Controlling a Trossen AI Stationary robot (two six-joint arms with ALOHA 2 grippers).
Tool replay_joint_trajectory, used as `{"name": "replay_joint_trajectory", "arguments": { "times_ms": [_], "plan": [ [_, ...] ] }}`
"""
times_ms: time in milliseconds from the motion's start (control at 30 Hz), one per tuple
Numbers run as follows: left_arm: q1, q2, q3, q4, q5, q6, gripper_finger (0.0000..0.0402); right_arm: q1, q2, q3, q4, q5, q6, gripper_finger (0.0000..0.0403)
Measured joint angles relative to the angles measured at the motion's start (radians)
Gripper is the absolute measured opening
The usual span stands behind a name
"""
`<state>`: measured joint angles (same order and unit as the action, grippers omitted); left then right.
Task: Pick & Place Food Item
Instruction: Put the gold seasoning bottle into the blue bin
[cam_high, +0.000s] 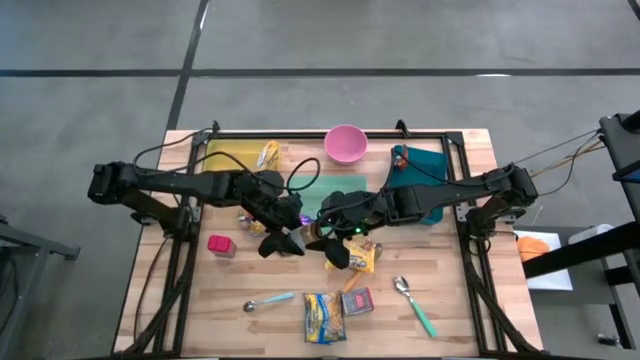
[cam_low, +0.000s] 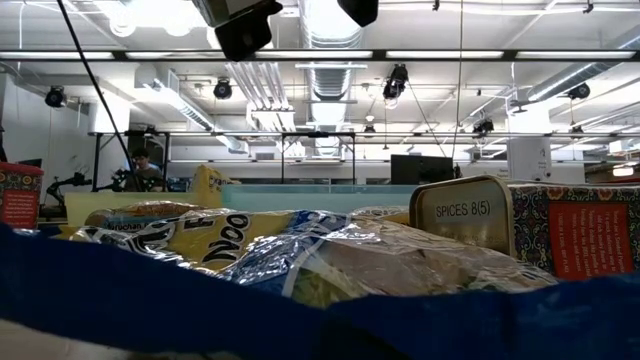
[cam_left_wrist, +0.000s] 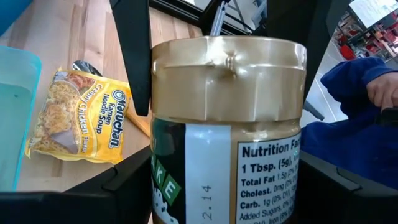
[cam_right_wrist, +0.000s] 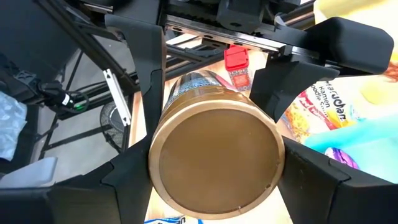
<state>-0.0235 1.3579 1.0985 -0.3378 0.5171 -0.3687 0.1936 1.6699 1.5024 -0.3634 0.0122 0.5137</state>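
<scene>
A jar (cam_left_wrist: 230, 155) with a gold lid (cam_right_wrist: 214, 158) and a white nutrition label hangs above the middle of the table (cam_high: 200, 300). Both grippers meet on it. My left gripper (cam_high: 290, 240) comes from the table's left and is shut on the jar's body. My right gripper (cam_high: 330, 242) comes from the table's right and is shut on the lid end, and the lid faces its camera. In the high view the two grippers hide most of the jar. My left gripper (cam_left_wrist: 224, 177) pinches the jar's labelled body (cam_left_wrist: 186, 180) between its two fingers, below the lid. The fingers lie across the jar. The jar is lifted clear of the table. My right gripper (cam_right_wrist: 214, 124) has one finger (cam_right_wrist: 146, 93) on either side of the gold lid's rim (cam_right_wrist: 163, 134). It comes at the lid end-on, along the jar's length, slanting down from the table's right. The jar is clear of the table.
A pink bowl (cam_high: 346, 143) stands at the far edge, between a yellow-green mat (cam_high: 232, 155) and a teal container (cam_high: 420, 165). Ramen packets (cam_high: 322, 317), a small tin (cam_high: 357, 301), a red item (cam_high: 221, 245) and two spoons (cam_high: 413, 303) lie nearer. A blue sleeve (cam_left_wrist: 348, 112) shows beyond the table.
</scene>
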Motion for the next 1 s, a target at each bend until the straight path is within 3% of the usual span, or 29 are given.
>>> {"name": "replay_joint_trajectory", "arguments": {
  "times_ms": [333,633,1000],
  "plan": [
    [0.0,-0.001,0.0,-0.009,0.004,-0.033,0.0304,0.0,0.001,-0.001,0.001,-0.01,0.0,0.027],
    [0.0,-0.002,0.001,-0.028,0.01,-0.07,0.0394,0.003,0.005,-0.006,-0.013,-0.022,0.001,0.027],
    [0.008,-0.066,0.003,-0.132,0.057,0.006,0.0361,0.002,0.003,-0.004,-0.081,0.008,0.016,0.027]
  ]
}}
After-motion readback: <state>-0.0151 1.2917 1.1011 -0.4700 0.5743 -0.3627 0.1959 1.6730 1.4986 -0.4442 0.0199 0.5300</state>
